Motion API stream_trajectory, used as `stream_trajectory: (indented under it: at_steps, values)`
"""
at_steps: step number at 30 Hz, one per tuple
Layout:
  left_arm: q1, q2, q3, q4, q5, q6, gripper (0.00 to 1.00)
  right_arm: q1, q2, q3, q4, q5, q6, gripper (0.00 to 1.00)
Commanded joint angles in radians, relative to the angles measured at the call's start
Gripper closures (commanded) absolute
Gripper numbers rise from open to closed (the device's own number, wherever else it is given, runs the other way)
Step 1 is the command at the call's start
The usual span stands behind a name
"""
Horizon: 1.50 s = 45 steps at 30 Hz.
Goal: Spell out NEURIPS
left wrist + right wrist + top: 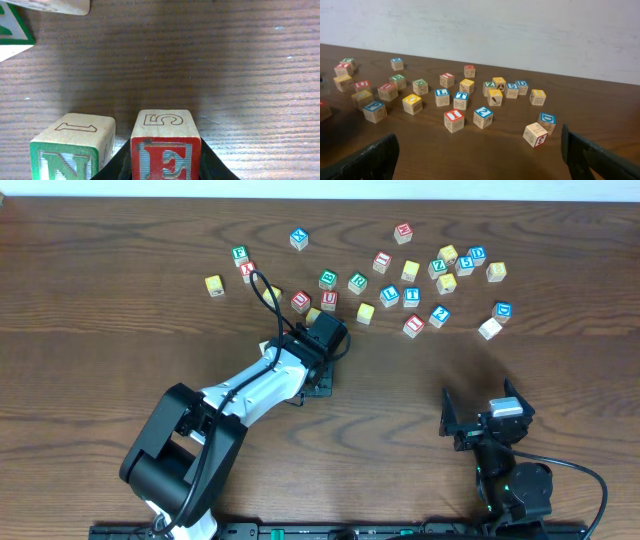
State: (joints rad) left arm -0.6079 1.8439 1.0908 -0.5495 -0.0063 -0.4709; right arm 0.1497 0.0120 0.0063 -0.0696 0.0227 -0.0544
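Left gripper [165, 169] pinching red E block [165, 125], just beside green N block [75, 150]. Risk: opening fingers drag E askew or knock N, spoiling row. Right gripper [480, 165] spread wide, empty.

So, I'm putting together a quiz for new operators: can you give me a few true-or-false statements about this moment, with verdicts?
1. The left tool is shut on the red E cube. True.
2. In the left wrist view, the green N cube stands to the right of the E cube. False: it stands to its left.
3. The right tool is open and holds nothing. True.
4. The top face of the E cube shows a 1. False: it shows a 5; the 1 is on top of the N cube.
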Motion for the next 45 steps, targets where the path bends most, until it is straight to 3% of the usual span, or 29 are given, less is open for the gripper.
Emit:
stream_trajectory:
  at_steps: [1,11,18,24,45]
  values:
    - [0.000,0.024,-0.010,-0.025,-0.001,-0.010,0.93,-0.008,-0.003,-0.001,-0.003,0.009,0.013,0.01]
    - [0.000,0.024,-0.009,-0.024,-0.001,-0.009,0.92,-0.008,-0.003,-0.001,-0.003,0.009,0.013,0.01]
    - [0.000,0.024,-0.009,-0.013,-0.001,-0.009,0.72,-0.008,-0.003,-0.001,-0.003,0.009,0.013,0.01]
    - [0.000,0.024,-0.009,-0.013,-0.001,-0.009,0.64,-0.008,-0.003,-0.001,-0.003,0.009,0.013,0.01]
    - [0.000,0.024,0.001,-0.007,-0.001,-0.009,0.60,-0.008,-0.003,-0.001,-0.003,0.009,0.013,0.01]
